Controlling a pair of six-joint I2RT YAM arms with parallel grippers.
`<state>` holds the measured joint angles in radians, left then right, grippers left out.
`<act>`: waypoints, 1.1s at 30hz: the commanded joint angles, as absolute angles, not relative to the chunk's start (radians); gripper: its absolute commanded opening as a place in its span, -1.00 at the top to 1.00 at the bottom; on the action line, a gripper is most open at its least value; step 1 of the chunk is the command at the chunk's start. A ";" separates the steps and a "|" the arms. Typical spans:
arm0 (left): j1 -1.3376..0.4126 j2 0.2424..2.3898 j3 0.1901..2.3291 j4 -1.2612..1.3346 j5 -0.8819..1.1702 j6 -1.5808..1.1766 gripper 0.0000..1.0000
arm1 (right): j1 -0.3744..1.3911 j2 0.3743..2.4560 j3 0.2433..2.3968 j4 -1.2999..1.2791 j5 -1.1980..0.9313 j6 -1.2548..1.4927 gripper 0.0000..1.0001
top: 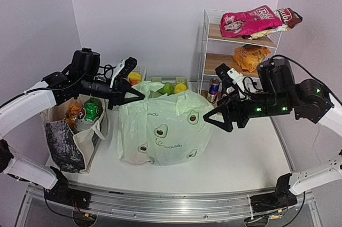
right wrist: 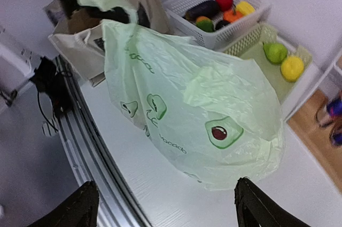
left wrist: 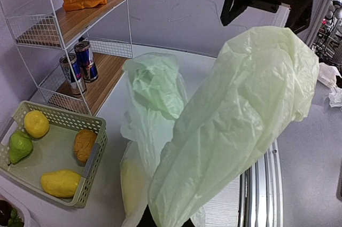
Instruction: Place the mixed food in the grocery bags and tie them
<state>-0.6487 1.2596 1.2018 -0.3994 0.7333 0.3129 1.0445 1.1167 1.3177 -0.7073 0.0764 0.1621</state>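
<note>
Top view, left jaws: clamped on avocado bag [top: 160, 128] handle; bag sat on surface [top: 240, 157] beside canvas tote [top: 67, 141].
Top view, right jaws: stood wide apart, right of bag.
Left wrist: bag film rose from bottom edge.
Right wrist: jaws gaped, empty; bag lay ahead.

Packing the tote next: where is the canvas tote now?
In the top view, the canvas tote stands at the table's left edge, just left of the avocado bag.
</note>
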 commanded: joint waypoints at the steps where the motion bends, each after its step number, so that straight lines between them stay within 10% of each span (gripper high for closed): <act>1: -0.642 1.265 1.222 -0.373 0.778 0.326 1.00 | 1.097 1.236 1.424 -0.721 -0.018 -0.556 -0.71; 12: -0.631 1.282 1.253 -0.437 0.823 0.408 1.00 | 0.938 1.582 1.729 -0.742 -0.116 -1.247 -0.84; 33: -0.623 1.283 1.273 -0.478 0.854 0.457 1.00 | 0.831 1.854 1.963 -0.985 -0.295 -1.364 -0.37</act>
<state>-0.6289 1.2878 1.2204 -0.4677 0.8198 0.4312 0.8405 1.8025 1.9015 -0.9677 -0.2791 -1.3280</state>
